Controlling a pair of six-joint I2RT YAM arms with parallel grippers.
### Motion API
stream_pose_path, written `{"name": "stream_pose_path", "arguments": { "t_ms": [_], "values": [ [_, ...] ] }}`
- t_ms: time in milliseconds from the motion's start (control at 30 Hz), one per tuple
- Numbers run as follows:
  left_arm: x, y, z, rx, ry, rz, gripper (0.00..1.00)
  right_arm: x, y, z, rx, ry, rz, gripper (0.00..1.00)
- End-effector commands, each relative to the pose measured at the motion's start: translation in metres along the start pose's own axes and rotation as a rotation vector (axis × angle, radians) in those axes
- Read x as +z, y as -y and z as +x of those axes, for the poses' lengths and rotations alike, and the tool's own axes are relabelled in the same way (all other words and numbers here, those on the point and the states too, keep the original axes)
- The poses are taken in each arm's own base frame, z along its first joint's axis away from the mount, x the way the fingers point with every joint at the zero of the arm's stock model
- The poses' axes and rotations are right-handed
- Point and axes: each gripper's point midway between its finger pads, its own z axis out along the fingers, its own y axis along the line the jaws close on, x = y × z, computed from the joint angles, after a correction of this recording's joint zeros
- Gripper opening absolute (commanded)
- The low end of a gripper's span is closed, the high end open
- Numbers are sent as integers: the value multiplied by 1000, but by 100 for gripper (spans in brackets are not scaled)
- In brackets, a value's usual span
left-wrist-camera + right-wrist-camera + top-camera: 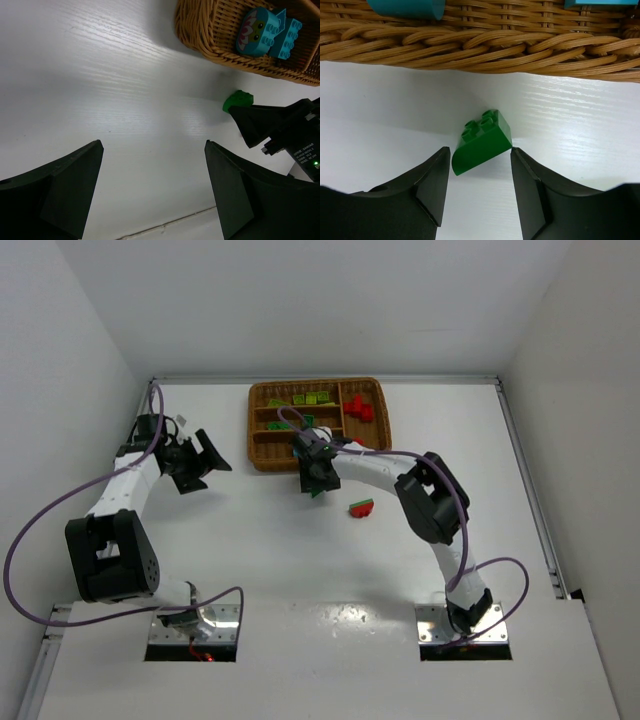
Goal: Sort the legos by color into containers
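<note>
Right claw [480, 150]: my fingers straddle one dark green brick [482, 140] on table [380, 100], beside tray [480, 45]. Left claw [153, 145] gapes wide, empty. Two cyan bricks [260, 30] in tray.

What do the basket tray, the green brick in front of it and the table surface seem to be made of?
The tray looks like woven wicker or rattan, brown, slightly glossy: twisted strands show. The green brick looks like moulded plastic, smooth and shiny, with round studs. The table is probably white painted or laminated board: fine wood-like grain, soft reflections.
</note>
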Motion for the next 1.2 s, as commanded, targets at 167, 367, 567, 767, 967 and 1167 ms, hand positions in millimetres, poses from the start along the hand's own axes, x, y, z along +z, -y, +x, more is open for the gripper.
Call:
{"name": "stream_pose_path", "arguments": {
  "t_ms": [167, 367, 567, 767, 967, 1167],
  "values": [
    [-13, 14, -12, 35, 50, 30, 89, -5, -5, -12, 9, 33, 11, 58],
    [-13, 16, -11, 35, 46, 38, 89, -3, -31, -17, 54, 41, -137, 62],
    [-13, 16, -11, 35, 46, 38, 89, 9, -35, -19, 44, 42, -106, 61],
    [-13, 16, -11, 35, 46, 38, 89, 16, -27, -24, 27, 41, -35, 44],
    [-13, 16, -11, 35, 46, 38, 89, -10, -21, -37, 12, 108, -13, 18],
    [-13, 16, -11, 35, 46, 38, 89, -69, 4, -69, 29, 239, -21, 13]
  ]
}}
